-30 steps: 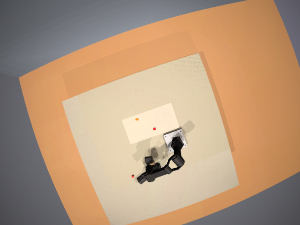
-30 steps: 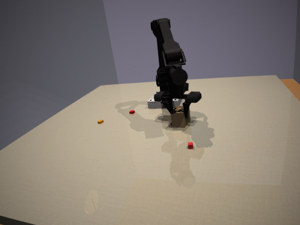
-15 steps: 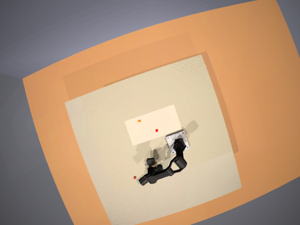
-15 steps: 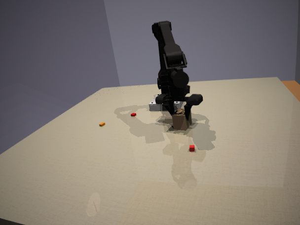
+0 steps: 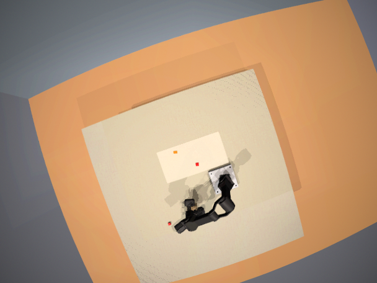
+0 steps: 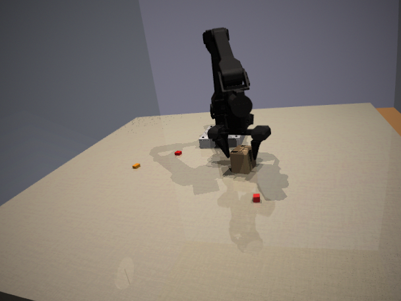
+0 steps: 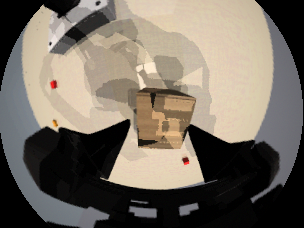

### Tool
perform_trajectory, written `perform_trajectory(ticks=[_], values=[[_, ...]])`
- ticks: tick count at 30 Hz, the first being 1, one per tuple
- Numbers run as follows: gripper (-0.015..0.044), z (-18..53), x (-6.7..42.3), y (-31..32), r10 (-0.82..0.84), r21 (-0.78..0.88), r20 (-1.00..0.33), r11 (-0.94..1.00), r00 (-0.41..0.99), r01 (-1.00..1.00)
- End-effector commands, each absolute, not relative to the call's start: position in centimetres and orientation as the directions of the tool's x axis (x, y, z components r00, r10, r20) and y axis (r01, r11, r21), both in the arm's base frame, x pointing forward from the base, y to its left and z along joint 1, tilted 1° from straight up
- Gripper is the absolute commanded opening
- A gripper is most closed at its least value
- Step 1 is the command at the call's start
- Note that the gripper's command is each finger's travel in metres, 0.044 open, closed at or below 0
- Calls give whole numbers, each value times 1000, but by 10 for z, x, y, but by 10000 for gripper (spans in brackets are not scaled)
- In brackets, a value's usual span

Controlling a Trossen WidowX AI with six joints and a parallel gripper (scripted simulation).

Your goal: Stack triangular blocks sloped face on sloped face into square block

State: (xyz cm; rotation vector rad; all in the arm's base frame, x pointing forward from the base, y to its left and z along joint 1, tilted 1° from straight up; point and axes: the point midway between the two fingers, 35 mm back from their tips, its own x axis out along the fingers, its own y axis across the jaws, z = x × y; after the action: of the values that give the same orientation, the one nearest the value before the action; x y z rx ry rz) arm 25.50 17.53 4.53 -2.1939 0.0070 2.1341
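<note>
Blocks (image 6: 243,160) stand stacked as one square near the desk's (image 6: 330,171) middle; end effector (image 6: 240,150) straddles them, spread wide, gripping nothing, so the stack rests free.

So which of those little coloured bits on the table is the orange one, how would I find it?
Start at the black robot arm standing on its grey base plate on the beige table. In the exterior view, look left of it, past the small red piece to the farthest piece out: the orange block. It is the only orange, flat, oblong piece; the others are red.
</note>
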Motion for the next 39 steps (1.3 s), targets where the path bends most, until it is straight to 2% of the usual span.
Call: perform_trajectory(ticks=[1,10,39], values=[[440,48,255,175,53,-55,-998,-997,29,-60],[440,155,252,170,53,-55,-998,-997,29,-60],[440,149,254,171,58,-61,-998,-996,38,-65]])
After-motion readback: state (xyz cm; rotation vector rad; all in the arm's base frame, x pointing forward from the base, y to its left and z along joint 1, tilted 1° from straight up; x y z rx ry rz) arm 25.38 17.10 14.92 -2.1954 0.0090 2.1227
